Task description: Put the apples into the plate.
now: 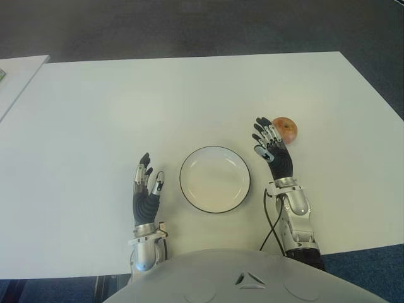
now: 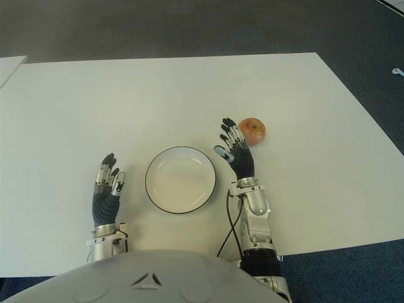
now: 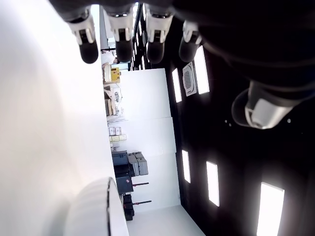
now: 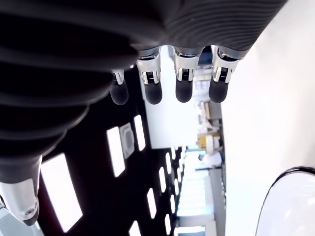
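Left hand point(image 1: 146, 186), black ribbed palm with black-tipped fingers, shows left of the plate, fingers extended and relaxed, holding nothing. Plate point(image 1: 189, 189): round, white, glossy, dark-rimmed, nothing in it, on the matte white table point(image 1: 95, 113). Right hand point(image 1: 270, 146), fingers spread, stands just beside the apple point(image 1: 287, 128), grasping nothing. Apple: round, smooth, reddish-yellow; no distinct long axis; stem dimple faces up.

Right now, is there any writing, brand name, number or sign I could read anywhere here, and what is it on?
No readable text anywhere.
Robot's chest: a small triangular emblem, no letters.
Apple, plate, table: all unmarked.
Right hand beside the apple, left hand left of the plate: no labels visible.
Room background in the wrist views: shelves and boxes, anything on them too small to read.
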`<action>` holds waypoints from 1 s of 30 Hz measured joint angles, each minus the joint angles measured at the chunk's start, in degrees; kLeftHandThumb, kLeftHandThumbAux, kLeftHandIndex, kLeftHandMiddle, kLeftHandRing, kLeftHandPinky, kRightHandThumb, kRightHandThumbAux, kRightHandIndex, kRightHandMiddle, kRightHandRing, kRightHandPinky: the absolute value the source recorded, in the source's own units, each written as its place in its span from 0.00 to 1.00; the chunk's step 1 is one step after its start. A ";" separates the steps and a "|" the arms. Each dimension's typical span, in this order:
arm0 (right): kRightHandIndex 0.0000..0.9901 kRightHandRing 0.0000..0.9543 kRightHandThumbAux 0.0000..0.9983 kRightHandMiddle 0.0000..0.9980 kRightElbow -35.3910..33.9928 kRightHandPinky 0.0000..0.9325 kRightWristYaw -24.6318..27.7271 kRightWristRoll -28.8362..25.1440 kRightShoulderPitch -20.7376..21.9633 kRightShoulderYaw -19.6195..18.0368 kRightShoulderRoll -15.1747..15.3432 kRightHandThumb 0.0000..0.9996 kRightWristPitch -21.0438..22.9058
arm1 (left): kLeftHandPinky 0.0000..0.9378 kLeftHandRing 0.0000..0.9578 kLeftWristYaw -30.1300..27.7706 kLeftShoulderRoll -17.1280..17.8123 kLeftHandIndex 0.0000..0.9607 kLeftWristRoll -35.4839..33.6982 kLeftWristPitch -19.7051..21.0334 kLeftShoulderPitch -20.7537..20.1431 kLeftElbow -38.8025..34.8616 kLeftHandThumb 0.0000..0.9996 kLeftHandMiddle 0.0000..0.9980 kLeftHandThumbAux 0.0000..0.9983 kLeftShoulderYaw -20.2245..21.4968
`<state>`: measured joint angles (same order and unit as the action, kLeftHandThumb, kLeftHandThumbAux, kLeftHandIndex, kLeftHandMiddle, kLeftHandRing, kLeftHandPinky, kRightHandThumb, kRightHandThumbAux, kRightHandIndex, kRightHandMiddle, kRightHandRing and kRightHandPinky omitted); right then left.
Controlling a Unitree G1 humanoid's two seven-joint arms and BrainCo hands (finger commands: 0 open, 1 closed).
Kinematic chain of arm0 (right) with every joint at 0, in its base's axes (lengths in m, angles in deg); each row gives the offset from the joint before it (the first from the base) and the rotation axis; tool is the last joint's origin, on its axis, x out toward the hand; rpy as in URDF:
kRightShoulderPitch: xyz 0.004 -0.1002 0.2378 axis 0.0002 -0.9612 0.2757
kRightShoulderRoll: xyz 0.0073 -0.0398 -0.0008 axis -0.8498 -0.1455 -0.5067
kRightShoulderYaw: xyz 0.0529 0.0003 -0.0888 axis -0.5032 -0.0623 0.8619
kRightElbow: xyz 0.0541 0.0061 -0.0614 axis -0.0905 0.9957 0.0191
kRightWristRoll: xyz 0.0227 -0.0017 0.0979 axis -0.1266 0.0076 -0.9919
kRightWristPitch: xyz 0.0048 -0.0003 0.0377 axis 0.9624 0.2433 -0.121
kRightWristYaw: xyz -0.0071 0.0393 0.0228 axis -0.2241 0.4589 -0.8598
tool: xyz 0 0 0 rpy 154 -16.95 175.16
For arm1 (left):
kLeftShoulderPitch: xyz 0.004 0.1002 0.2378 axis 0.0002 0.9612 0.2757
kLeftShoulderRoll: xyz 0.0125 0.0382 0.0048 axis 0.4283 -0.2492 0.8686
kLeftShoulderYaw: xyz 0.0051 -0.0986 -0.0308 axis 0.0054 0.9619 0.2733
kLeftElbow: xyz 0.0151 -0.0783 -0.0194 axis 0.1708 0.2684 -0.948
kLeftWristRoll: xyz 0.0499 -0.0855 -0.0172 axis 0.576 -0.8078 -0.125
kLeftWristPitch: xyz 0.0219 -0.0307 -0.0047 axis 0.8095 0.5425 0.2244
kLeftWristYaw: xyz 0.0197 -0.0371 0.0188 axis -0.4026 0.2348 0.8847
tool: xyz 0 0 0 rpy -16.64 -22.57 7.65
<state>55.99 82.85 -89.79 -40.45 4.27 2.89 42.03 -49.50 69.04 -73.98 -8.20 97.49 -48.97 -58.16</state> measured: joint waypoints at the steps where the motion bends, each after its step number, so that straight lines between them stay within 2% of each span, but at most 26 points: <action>1: 0.07 0.00 0.56 0.01 -0.11 0.04 0.01 -0.10 0.30 -0.05 0.06 0.26 0.32 | 0.00 0.00 0.02 0.00 0.00 0.06 0.01 -0.01 0.04 0.09 0.00 0.40 -0.02; 8: 0.06 0.00 0.57 0.00 -0.25 0.02 -0.31 0.50 3.12 -0.71 0.77 0.27 0.46 | 0.00 0.00 0.31 -0.05 0.00 0.51 0.24 -0.12 0.15 0.09 0.00 0.40 -0.22; 16: 0.03 0.00 0.60 0.00 0.87 0.01 -0.89 6.52 7.00 -0.95 4.75 0.21 -4.31 | 0.00 0.00 0.58 -0.07 0.00 0.53 0.57 -0.28 0.36 0.08 0.00 0.39 -0.23; 21: 0.02 0.00 0.59 0.00 4.08 0.01 -1.94 9.58 11.54 -1.21 7.13 0.23 -7.06 | 0.00 0.00 0.59 -0.10 0.00 0.54 1.00 -0.49 0.86 0.08 0.00 0.38 -0.24; 27: 0.04 0.00 0.55 0.00 11.08 0.01 -7.36 19.40 18.48 -1.31 12.19 0.31 -13.82 | 0.01 0.00 0.59 -0.16 0.00 0.55 1.00 -0.86 1.29 0.08 0.00 0.38 -0.25; 30: 0.04 0.00 0.52 0.00 15.09 0.01 -11.47 26.33 21.98 -0.91 15.98 0.33 -16.99 | 0.01 0.00 0.59 -0.17 0.00 0.53 1.00 -0.95 1.38 0.08 0.00 0.38 -0.26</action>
<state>71.09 71.38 -63.46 -18.48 3.36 18.87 25.04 -48.91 68.87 -73.45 -7.20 96.55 -47.58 -58.41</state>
